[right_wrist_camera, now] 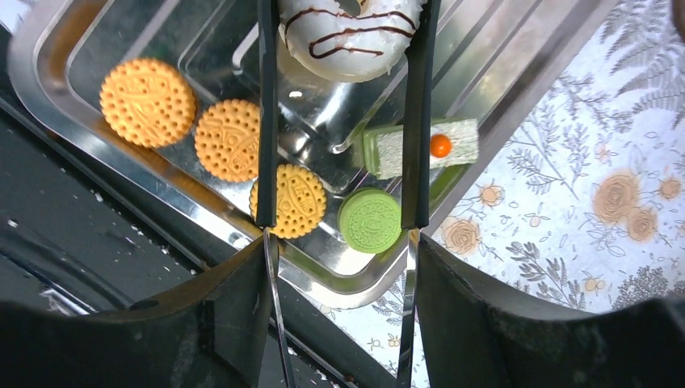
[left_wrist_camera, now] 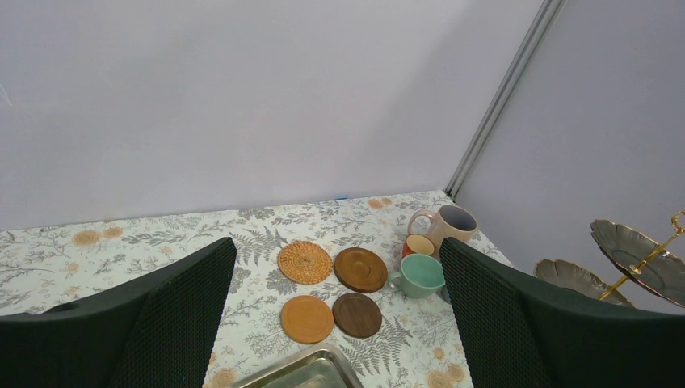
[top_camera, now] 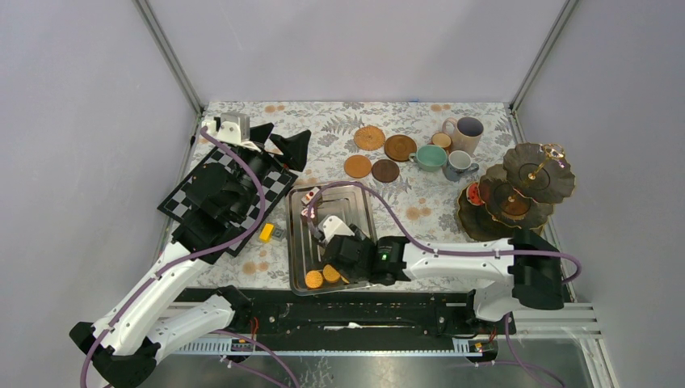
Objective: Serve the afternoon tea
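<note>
donut (right_wrist_camera: 351, 36) between spread fingers (right_wrist_camera: 265, 121) of right hand (right_wrist_camera: 343, 24); biscuits (right_wrist_camera: 148, 101), cake slice (right_wrist_camera: 386, 152) beside; left hand (left_wrist_camera: 335, 242) released.

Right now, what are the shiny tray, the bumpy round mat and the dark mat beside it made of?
The tray looks like polished metal, probably steel: it reflects like a mirror. The bumpy coaster looks woven, maybe rattan or straw, with a spiral weave. The dark coaster beside it looks like smooth wood with a raised rim, though I can't be sure.
</note>
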Controlling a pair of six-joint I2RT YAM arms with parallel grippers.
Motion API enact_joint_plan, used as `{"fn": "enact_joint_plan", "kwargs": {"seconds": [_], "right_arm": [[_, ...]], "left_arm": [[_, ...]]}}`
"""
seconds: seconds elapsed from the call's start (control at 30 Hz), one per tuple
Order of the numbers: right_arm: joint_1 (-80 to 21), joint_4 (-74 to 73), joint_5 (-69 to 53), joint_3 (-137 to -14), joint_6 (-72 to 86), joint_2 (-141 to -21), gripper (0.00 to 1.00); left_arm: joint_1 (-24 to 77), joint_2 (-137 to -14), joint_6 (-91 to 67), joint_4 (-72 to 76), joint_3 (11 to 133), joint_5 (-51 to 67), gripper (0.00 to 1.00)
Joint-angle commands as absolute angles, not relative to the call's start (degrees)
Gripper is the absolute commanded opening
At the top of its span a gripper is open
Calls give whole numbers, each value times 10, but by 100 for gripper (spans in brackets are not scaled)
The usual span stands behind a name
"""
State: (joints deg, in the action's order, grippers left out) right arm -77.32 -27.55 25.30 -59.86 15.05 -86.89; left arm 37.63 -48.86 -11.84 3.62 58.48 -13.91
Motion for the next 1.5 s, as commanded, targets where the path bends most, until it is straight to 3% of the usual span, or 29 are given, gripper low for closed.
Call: {"fn": "enact_joint_plan", "kwargs": {"seconds": [0.0,0.33,0.8,1.07,1.47], "right_arm": [[-777,-270,318,-625,183,-819,56],[-696,-415,435,-642,364,-802,51],[-583,-632,503,-567,692,-730,52],[-516,-643,521,-497,721,-652,51],[-406,-582,516,-487,663,-686,51]], "left_arm": [[378,-478,-118,66,584,-133,99],[378,-473,-121,65,584,-128,99],[379,-476,-133,67,584,-113,99],[378,-492,-117,72,577,-127,99],[383,-505,-9,137,519,-187,99]]}}
